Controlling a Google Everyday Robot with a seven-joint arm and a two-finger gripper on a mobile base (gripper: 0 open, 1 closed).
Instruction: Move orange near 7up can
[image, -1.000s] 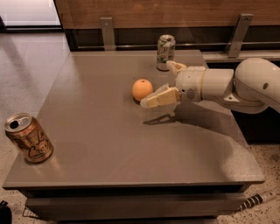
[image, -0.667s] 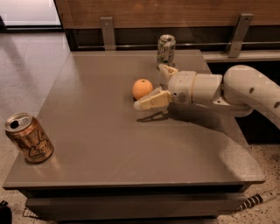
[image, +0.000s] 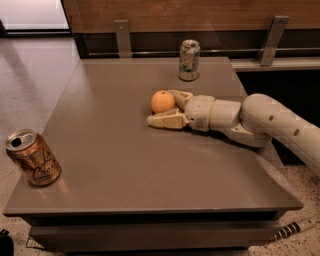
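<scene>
The orange rests on the grey table, a little right of its middle. The 7up can, silver-white with green markings, stands upright near the table's far edge, behind and to the right of the orange. My gripper reaches in from the right, low over the table, with its fingers open. One finger lies in front of the orange and the other sits behind its right side. The orange lies between them, not clamped.
A copper-gold can with dark script stands upright at the table's front left corner. A wooden wall with metal brackets runs behind the table. My arm covers the table's right side.
My gripper has moved left and lowered toward the table, so its open fingers now bracket the orange. The orange and both cans have stayed in place.
</scene>
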